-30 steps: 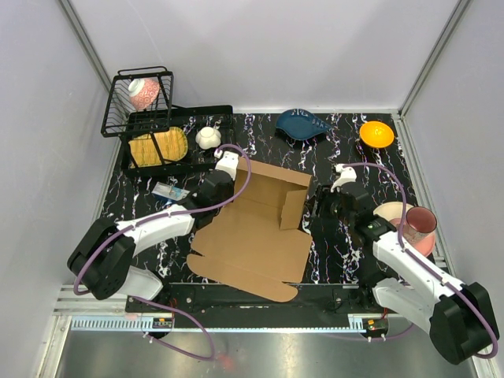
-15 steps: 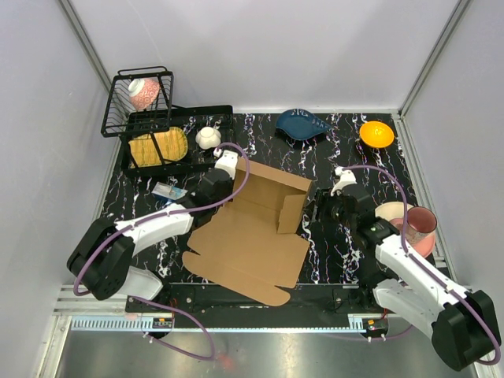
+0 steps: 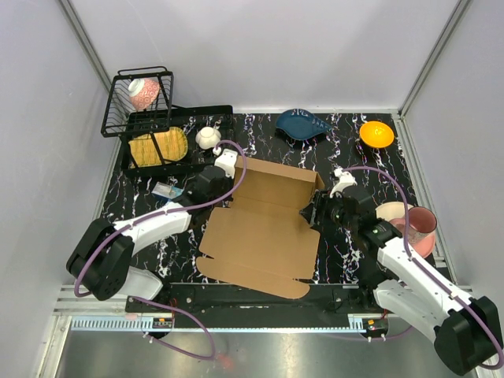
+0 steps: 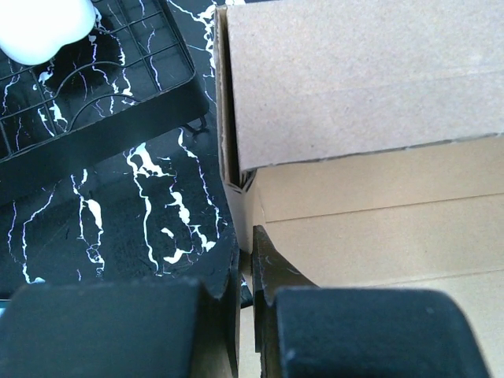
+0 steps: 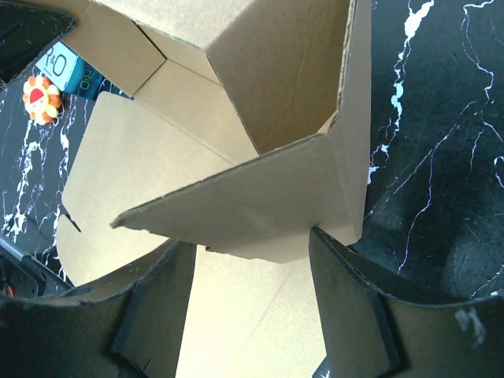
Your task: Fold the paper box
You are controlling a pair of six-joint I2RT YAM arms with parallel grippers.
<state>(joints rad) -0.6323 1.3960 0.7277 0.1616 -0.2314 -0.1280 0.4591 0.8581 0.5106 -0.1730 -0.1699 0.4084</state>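
Paper box point(image 3: 264, 236) sits mid-table point(image 3: 346, 150), between your two arms, base and front lid panel flat. Its rear wall point(image 3: 276, 175) stands up. The right side flap point(image 5: 260, 197) is raised but leaning, not square to that wall.

Left gripper point(image 3: 206, 183) is at the box's left rear corner. In the left wrist view its jaws are clenched, with a thin cardboard edge running down into the slit between them. You appear to be pinching the left side there and anchoring the box.

Right gripper point(image 5: 252, 260) is released. Its jaws stand wide, one either side of the lower edge of the right side flap. The flap lies close to the right finger point(image 5: 354, 307); contact is too tight to call.

Step in hand, as you can judge it: setting up the right end wall, early to middle of the fold. Lid not yet started.

The next move calls for you to:
- close on or nudge that flap
- bring it upright against the rear wall's end
- hold the left pinch firm so the box does not skate on the table
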